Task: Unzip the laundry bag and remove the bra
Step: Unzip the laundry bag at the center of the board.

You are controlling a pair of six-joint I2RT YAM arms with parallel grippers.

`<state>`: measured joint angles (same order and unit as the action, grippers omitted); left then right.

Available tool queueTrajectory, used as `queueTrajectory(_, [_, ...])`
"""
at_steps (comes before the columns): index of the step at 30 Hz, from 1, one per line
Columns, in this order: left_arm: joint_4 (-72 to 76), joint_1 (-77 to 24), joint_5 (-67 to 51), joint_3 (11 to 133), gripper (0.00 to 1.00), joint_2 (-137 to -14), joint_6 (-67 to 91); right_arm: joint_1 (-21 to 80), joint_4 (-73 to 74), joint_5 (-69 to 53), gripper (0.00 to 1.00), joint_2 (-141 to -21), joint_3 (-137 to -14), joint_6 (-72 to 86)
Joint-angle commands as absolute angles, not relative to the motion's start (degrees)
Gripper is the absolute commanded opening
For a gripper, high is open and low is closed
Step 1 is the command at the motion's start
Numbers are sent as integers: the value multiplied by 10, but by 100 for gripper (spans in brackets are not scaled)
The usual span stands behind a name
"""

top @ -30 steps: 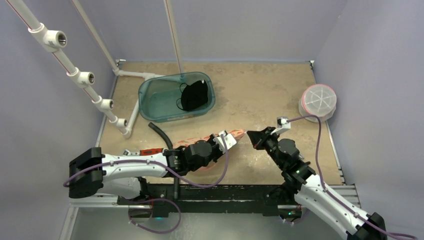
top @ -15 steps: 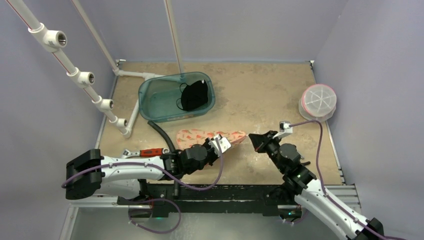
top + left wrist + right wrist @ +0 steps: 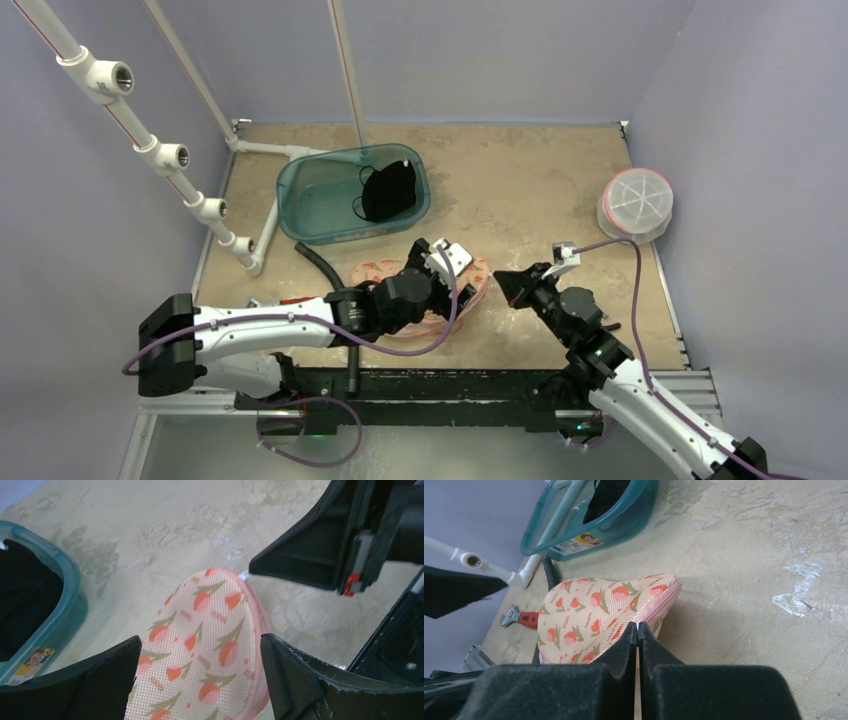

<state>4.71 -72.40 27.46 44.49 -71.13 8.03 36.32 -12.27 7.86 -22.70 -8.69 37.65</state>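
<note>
The laundry bag [image 3: 200,645] lies mid-surface, and its pink zip edge looks closed, so nothing seems to be out yet. The left hand [image 3: 438,256] hovers spread above it. The right hand [image 3: 637,628], pressed together, meets the bag's 3 o'clock edge; I cannot tell whether it pinches the zip pull. Unzipping and taking out the bra are both left to do.

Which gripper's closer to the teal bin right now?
Left. The left gripper hangs over the laundry bag, jaws open, just below the teal bin in the top view. The right gripper sits shut at the bag's right end, farther away.
</note>
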Motion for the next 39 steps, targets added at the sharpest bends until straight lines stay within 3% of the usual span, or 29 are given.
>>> queueTrajectory(1, [11,-723,238,517,88,-743,114,361,-137,57,0,-227,-119,363])
queueTrajectory(7, [14,-732,186,573,91,-812,103,361,-135,52,0,-223,-123,363])
queueTrajectory(16, [-44,-740,267,646,91,-949,82,361,-132,45,0,-217,-123,366])
queueTrajectory(18, [-42,-741,267,651,81,-963,78,362,-131,45,0,-215,-122,366])
queueTrajectory(26, [-50,-740,286,648,4,-976,75,361,-128,37,0,-205,-124,367])
queueTrajectory(27, [-46,-740,289,642,0,-969,74,361,-128,37,0,-204,-124,367])
queueTrajectory(39, [120,-744,262,450,0,-791,-22,361,-144,38,0,-210,-123,369])
